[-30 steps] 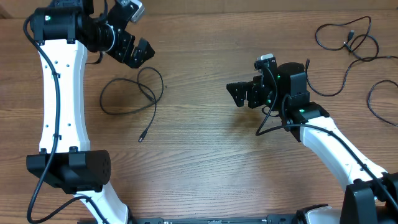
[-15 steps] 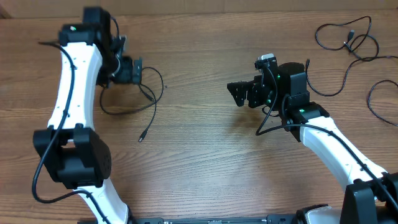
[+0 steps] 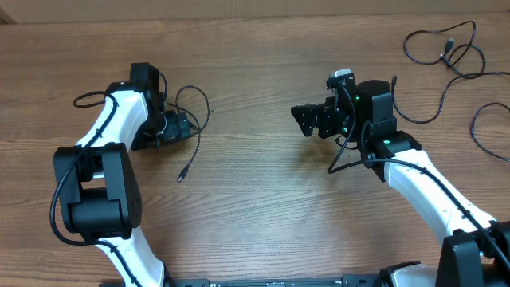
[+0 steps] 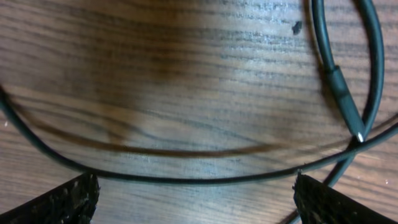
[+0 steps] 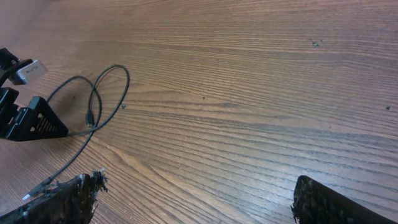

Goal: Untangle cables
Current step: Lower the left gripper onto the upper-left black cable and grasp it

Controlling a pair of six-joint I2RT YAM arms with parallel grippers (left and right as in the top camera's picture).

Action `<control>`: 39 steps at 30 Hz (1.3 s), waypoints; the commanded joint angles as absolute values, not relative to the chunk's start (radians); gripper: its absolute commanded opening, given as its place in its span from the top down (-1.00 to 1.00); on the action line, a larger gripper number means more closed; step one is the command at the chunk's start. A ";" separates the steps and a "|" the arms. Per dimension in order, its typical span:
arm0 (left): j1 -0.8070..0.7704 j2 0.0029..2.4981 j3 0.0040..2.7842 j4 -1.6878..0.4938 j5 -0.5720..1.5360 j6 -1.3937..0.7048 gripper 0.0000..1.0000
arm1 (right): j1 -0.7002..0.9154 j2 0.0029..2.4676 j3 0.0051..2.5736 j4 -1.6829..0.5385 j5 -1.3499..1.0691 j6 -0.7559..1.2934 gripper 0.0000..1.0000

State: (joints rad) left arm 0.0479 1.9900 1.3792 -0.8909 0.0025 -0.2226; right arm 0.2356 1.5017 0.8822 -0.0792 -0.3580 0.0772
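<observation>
The left arm, stretched toward the upper left a second ago, now folds low, and the left gripper has dropped onto the looped cable left of centre. Its fingers stand wide apart, gripping nothing, and the cord runs along the table between them. The right gripper has not moved, its jaws likewise spread and empty.

The left gripper now covers the loop's left half. Only the right arc and the tail ending in a plug show.

At the upper right lies a tangle, with another cord cut off by the right edge. That makes one cable on the left, but the overlapping cords on the right cannot be counted exactly.
</observation>
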 commanded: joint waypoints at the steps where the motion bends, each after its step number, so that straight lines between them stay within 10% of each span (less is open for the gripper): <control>1: 0.054 1.990 1.370 -0.861 -0.009 -0.247 -0.99 | 0.236 1.502 0.884 -0.071 -0.350 0.077 -1.00; 39: 0.097 1.990 1.213 -0.788 -0.257 -0.632 -0.99 | 0.236 1.532 0.884 -0.052 -0.350 0.078 -1.00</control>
